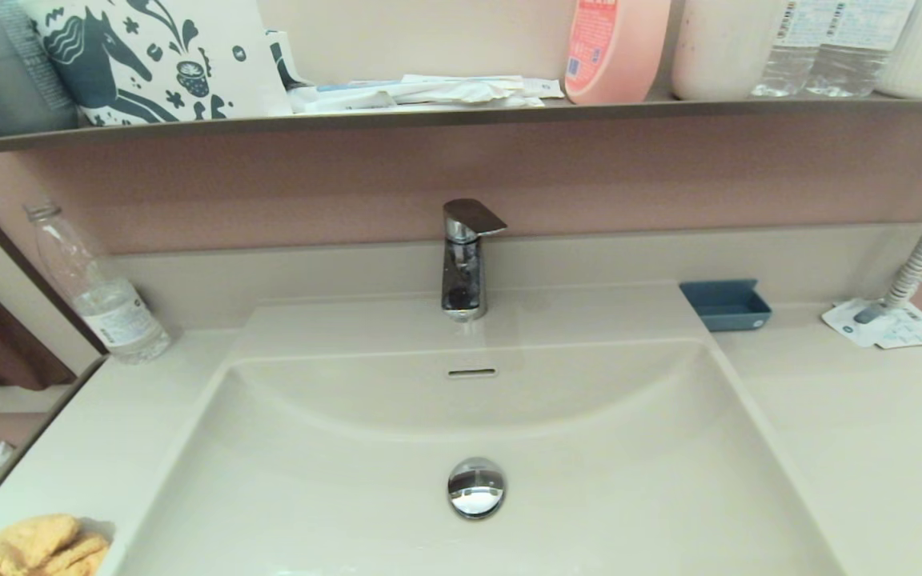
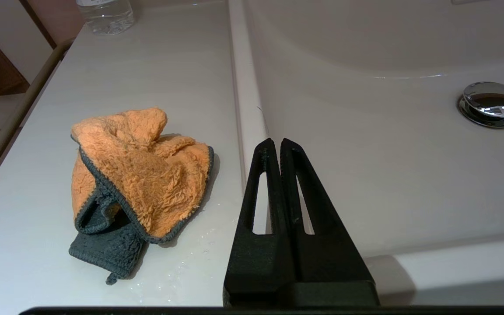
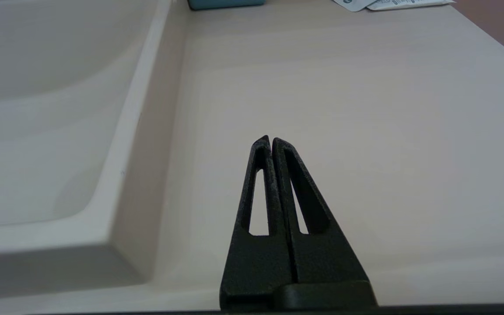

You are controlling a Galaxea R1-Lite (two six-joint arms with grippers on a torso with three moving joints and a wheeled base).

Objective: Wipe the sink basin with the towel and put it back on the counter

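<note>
On the smooth off-white tabletop (image 2: 155,65), left of the glossy off-white sink basin (image 1: 349,480), lies the crumpled orange terry towel (image 2: 140,175). Just beside it hovers the left tool (image 2: 277,142), fingers pressed together, empty; the right tool (image 3: 271,139), likewise closed and empty, hovers over the tabletop's right side.

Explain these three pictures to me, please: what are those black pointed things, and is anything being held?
A two-armed robot stands at a washstand. The wide picture comes from its head camera: the sink basin, faucet and a blue tray. The other two come from cameras on its wrists. The black prongs are grippers: the left gripper is shut and empty above the basin's edge, beside the towel lying on the counter. The right gripper is shut and empty over the other side.
</note>
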